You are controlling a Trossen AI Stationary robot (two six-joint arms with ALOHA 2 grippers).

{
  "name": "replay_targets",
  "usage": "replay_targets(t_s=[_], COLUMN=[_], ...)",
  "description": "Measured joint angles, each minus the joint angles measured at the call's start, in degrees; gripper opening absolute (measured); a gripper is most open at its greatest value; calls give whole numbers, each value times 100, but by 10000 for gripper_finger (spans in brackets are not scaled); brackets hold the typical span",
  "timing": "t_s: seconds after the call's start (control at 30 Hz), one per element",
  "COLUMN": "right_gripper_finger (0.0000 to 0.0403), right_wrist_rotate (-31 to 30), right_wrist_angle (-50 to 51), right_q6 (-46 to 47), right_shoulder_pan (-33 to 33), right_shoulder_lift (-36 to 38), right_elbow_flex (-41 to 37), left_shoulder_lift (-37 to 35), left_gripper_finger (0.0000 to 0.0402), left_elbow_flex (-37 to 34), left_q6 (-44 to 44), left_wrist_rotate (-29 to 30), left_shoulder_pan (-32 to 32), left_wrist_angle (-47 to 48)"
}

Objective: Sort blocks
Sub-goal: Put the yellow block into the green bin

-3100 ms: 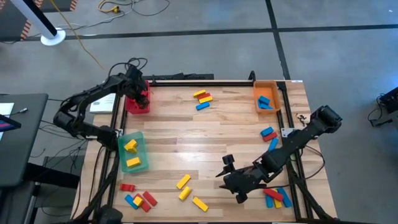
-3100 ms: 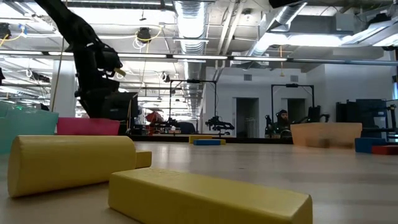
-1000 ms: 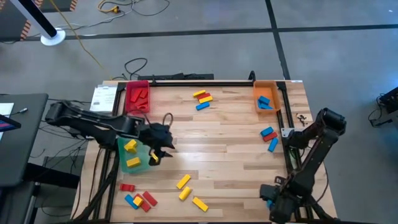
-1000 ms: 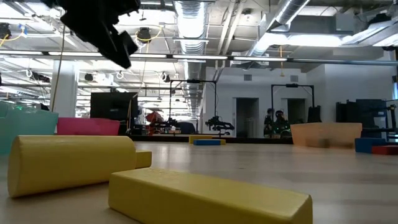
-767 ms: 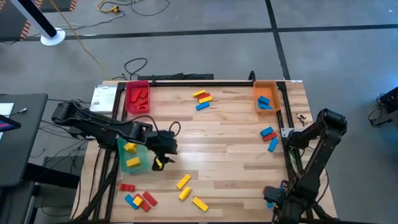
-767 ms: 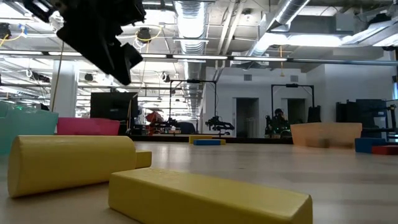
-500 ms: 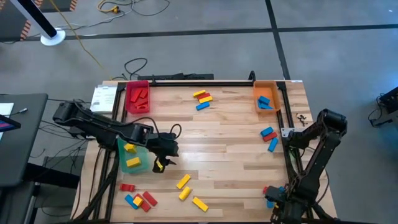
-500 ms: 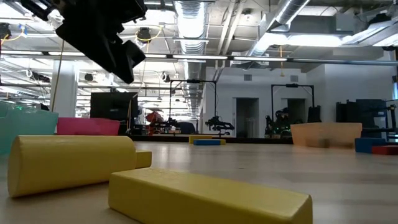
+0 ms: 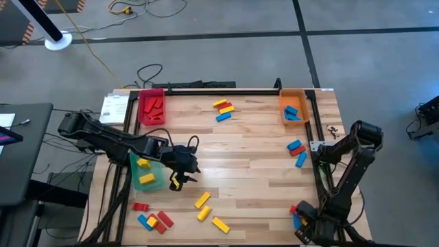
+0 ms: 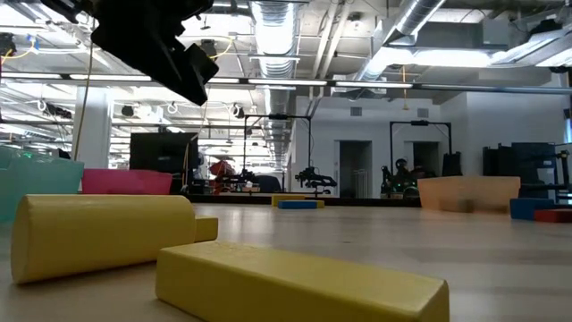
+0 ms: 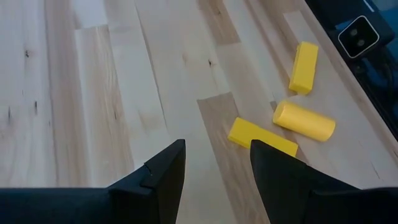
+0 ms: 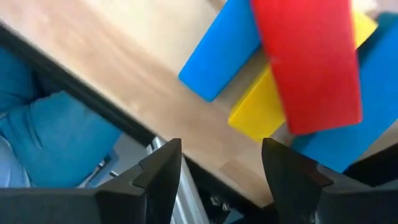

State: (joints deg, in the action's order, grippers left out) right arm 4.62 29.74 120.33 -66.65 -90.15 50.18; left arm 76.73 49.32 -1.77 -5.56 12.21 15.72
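My left gripper hangs open and empty above the table, just right of the green tray, which holds two yellow blocks. Three yellow blocks lie flat on the wood ahead of it, toward the near edge. My right gripper is open at the near right corner, close over a pile with a red block, a blue block and a yellow block. The red block lies on top of the others.
A red tray holding red blocks stands at the far left, and an orange tray holding blue blocks at the far right. Loose blocks lie at the far middle, at the right edge and at the near left corner.
My left gripper has moved from the red tray well toward the near edge and to the right, nearer the three yellow blocks, staying open. My right arm has moved to the near right corner. No block has moved.
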Motion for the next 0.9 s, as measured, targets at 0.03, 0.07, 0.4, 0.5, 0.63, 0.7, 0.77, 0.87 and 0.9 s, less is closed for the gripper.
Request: replay_targets(t_s=[0.03,0.07,0.4,0.5,0.63,0.7,0.77,0.87,0.9], right_gripper_finger=[239,239,240,240,238,233,226,213,209], right_wrist_rotate=[0,4,122,8,-22,-112,-173,-201,-203], right_wrist_angle=[-1,-23,63,99,134,177,176,262,248], right_q6=[22,36,95,-148,-588,-778,-967,-1241,-1290], right_shoulder_pan=[11,23,164,248,474,538,607,699,731], right_shoulder_lift=[0,-10,-17,-74,-72,-64,-68,-76,-74], right_elbow_flex=[-42,-90,-234,-234,-241,-251,-211,-132,-107], left_shoulder_lift=[0,0,0,0,0,0,0,0,0], left_gripper_finger=[177,177,177,177,177,177,177,177,177], left_elbow_flex=[0,1,0,0,0,0,0,0,0], left_q6=[-21,-39,-81,-84,-82,-76,-71,-63,-63], left_wrist_rotate=[1,0,-2,-2,-4,-4,-5,-5,-7], left_shoulder_pan=[7,11,15,15,15,15,15,15,15], left_wrist_angle=[3,0,-13,-21,-30,-28,-27,-26,-29])
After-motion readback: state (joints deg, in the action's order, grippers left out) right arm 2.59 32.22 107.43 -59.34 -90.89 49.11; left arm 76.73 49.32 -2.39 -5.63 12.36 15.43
